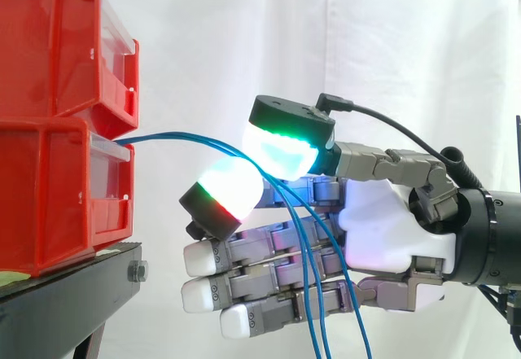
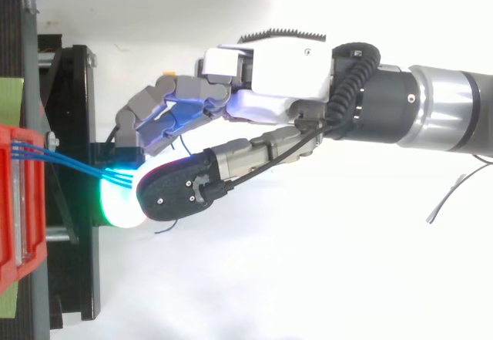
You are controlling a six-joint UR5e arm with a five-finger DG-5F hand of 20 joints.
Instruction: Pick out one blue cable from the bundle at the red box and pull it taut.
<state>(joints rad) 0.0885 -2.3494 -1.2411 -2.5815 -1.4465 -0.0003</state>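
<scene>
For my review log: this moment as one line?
hand at blue cables | cables exit lower red bin, slack | grip unclear

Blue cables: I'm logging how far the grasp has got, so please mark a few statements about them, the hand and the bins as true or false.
1. The blue cables leave the lower red bin. True.
2. They are stretched taut. False: they arc toward the hand and hang loose below it.
3. Just one cable runs into the hand. False: several run in together.
4. The cables pass between two glowing pads that close on them. True.
5. The bins stand on a white shelf. False: they stand on a black stand.
</scene>
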